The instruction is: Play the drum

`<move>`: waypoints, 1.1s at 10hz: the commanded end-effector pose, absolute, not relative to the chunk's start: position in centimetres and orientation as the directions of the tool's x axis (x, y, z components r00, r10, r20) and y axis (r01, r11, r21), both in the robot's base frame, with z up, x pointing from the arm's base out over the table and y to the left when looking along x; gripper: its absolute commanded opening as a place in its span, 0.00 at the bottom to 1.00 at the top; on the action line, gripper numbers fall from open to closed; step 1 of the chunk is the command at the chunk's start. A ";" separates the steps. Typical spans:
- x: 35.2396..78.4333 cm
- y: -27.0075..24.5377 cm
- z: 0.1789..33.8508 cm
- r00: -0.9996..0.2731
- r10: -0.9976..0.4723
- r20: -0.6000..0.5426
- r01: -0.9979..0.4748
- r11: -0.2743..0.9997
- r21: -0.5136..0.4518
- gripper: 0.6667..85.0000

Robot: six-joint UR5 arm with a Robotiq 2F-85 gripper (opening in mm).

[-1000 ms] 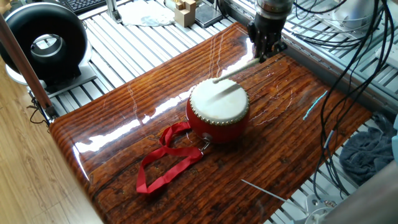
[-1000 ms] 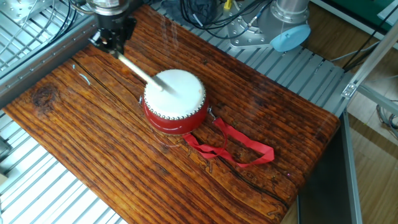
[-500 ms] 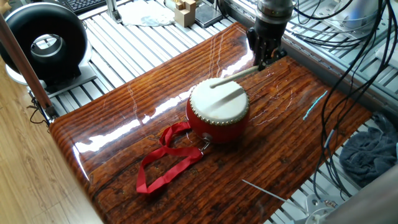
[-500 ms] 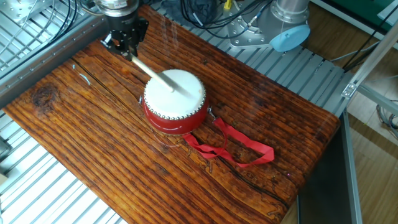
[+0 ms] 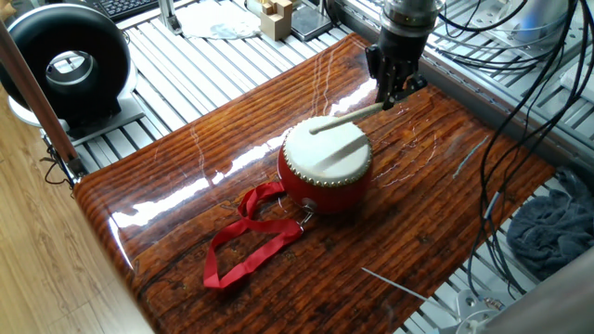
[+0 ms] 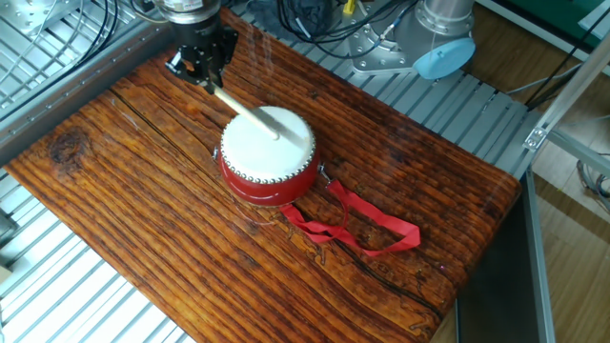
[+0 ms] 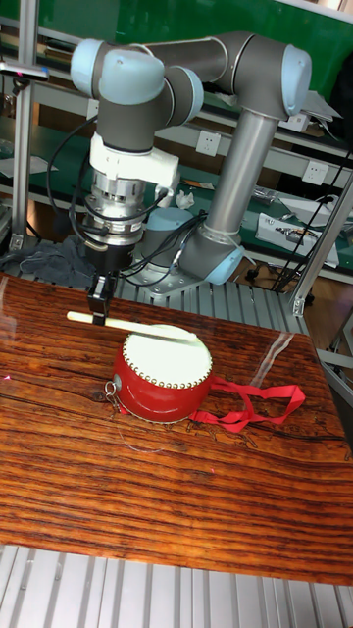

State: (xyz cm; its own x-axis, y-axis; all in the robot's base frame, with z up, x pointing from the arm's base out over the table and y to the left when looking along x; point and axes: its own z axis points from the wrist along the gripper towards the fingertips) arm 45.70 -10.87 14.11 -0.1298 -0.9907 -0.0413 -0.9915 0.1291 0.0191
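The drum [image 5: 326, 163] [image 6: 268, 153] [image 7: 162, 373] stands in the middle of the wooden table, red body, cream skin up, studs round the rim. Its red ribbon strap [image 5: 243, 239] [image 6: 359, 222] [image 7: 252, 404] trails across the wood. My gripper [image 5: 391, 85] [image 6: 203, 67] [image 7: 98, 310] is shut on a thin pale wooden stick [image 5: 348, 117] [image 6: 246, 109] [image 7: 132, 325]. The stick reaches from the gripper out over the drum skin, its free end above the skin's centre. In the tall fixed view the stick lies nearly level just above the skin; contact cannot be told.
The wooden table [image 5: 186, 186] rests on a slatted metal bench [image 6: 57, 286]. A black round device [image 5: 67, 63] stands at the bench's far left. Cables [image 5: 520, 111] hang beside the table, a grey cloth [image 5: 548, 223] lies below them. A thin wire [image 5: 394, 283] lies near the table's edge.
The gripper has shifted a little along the table's far edge, and the stick's free end has swung across the drum skin towards its centre. The drum and ribbon stay put.
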 end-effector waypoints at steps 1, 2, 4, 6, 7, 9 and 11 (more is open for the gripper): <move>45.8 -10.4 14.1 -0.135 -0.990 -0.046 -0.991 0.135 0.012 0.00; 47.4 -14.2 14.2 -0.103 -0.990 0.096 -0.993 0.097 -0.063 0.00; 55.6 -20.1 17.0 0.028 -0.899 0.436 -0.933 -0.179 -0.311 0.00; 58.6 -21.5 20.2 0.068 -0.822 0.565 -0.895 -0.301 -0.331 0.00; 57.8 -21.2 19.9 0.058 -0.840 0.540 -0.911 -0.266 -0.316 0.00; 54.0 -19.6 17.7 -0.060 -0.913 0.405 -0.961 -0.056 -0.269 0.00; 50.4 -17.1 16.0 -0.236 -0.942 0.238 -0.964 0.196 -0.180 0.00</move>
